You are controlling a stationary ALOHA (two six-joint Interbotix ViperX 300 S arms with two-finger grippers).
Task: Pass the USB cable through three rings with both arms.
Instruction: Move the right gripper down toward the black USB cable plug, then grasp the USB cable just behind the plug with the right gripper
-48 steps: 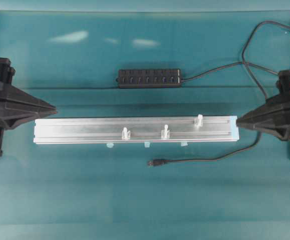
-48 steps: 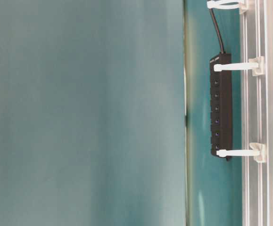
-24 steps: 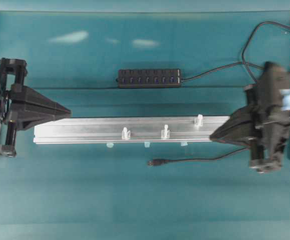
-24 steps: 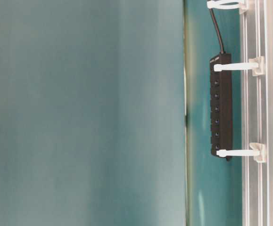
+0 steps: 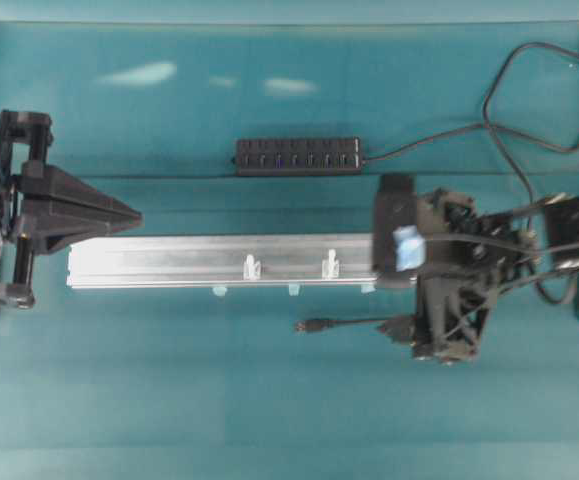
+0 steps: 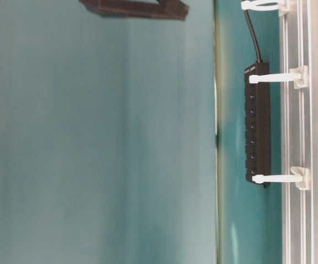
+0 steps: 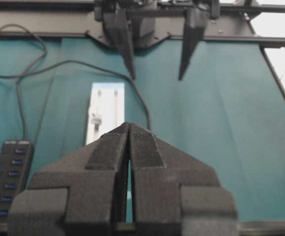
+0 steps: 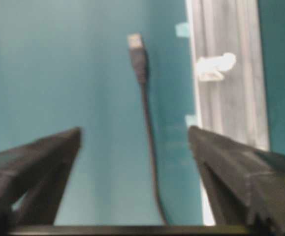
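**Reaching for the cable, nothing threaded yet**

Spread wide and grasping nothing: right gripper (image 8: 135, 147), poised over the USB cable (image 8: 147, 113), with the cord running straight out between the two fingers (image 8: 44, 152) and lying flat on the teal table (image 8: 58, 59). Ahead of the fingertips, at the cord's far end, the plug (image 8: 136, 49), free and untouched. Off to the outer side of the right-hand finger, the silver rail (image 8: 226, 29) with one ring (image 8: 213, 66) upright on it, well apart from the cord.

Seen from overhead, right gripper (image 5: 409, 335) over the cable (image 5: 354, 322) beside the rail's end, hiding the third of the three rings; the other two (image 5: 252, 266) in plain sight, both bare.

Judged step: the opening pickup. Called for next: a lowering onto the cord a little behind the plug, a pinch firm enough to steer the tip, then alignment with the nearest loop.

Farther off, at the rail's opposite end: left gripper (image 5: 129, 214), pressed together and holding nothing (image 7: 128, 129), waiting to receive the plug. Beyond the rail, the black hub (image 5: 297, 156), no part of the job.
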